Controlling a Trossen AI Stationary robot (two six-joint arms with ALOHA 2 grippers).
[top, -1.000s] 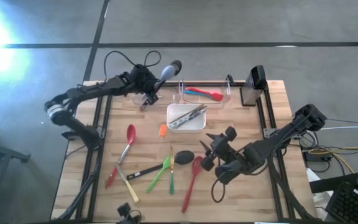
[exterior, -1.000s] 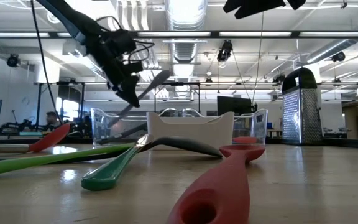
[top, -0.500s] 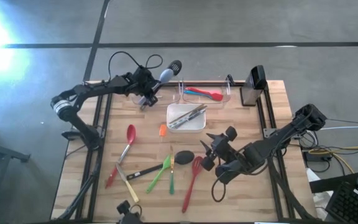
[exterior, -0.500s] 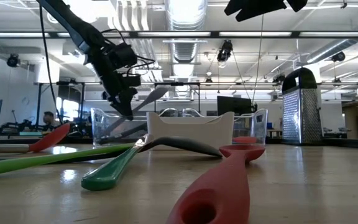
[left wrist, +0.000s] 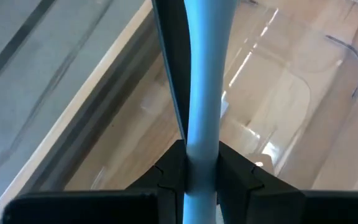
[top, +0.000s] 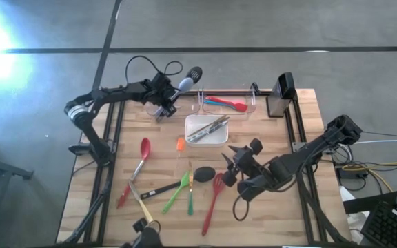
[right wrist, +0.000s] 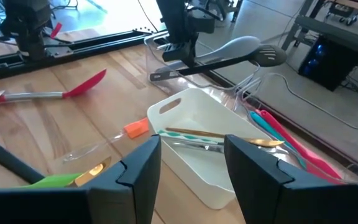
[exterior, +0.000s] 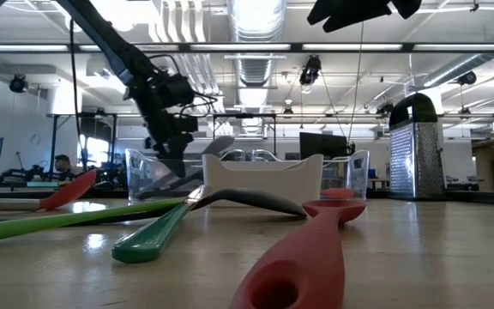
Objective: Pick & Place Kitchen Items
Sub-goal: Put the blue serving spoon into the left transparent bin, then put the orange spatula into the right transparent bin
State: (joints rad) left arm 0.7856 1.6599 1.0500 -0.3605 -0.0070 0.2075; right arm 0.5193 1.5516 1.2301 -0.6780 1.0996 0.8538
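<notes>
My left gripper (top: 163, 102) is shut on a pale blue-grey spoon, above a clear bin (exterior: 144, 172) at the table's far left. It also shows in the low view (exterior: 171, 129). My right gripper (top: 234, 165) is open and empty above the table's near right part, its fingers (right wrist: 138, 171) apart. Red, green, yellow and black utensils (top: 178, 189) lie flat on the table in front. A red-headed spoon (top: 143, 150) lies to their left. My left gripper pinches the spoon's pale blue handle (left wrist: 201, 155) between its two fingers, which lie across the handle. The fingers come from above, pointing down. The spoon is held tilted, its pale blue-grey head toward the table's far edge.
A white square dish (top: 207, 129) with metal utensils stands mid-table. Behind it a second clear bin (top: 227, 103) holds red and blue utensils. A dark box grater (top: 281, 93) stands at the far right. A small orange piece (top: 180, 144) lies by the dish.
My left gripper has gone down toward the clear bin with the pale blue-grey spoon, still shut on it. The spoon now sits lower and less steeply tilted in the low view.
</notes>
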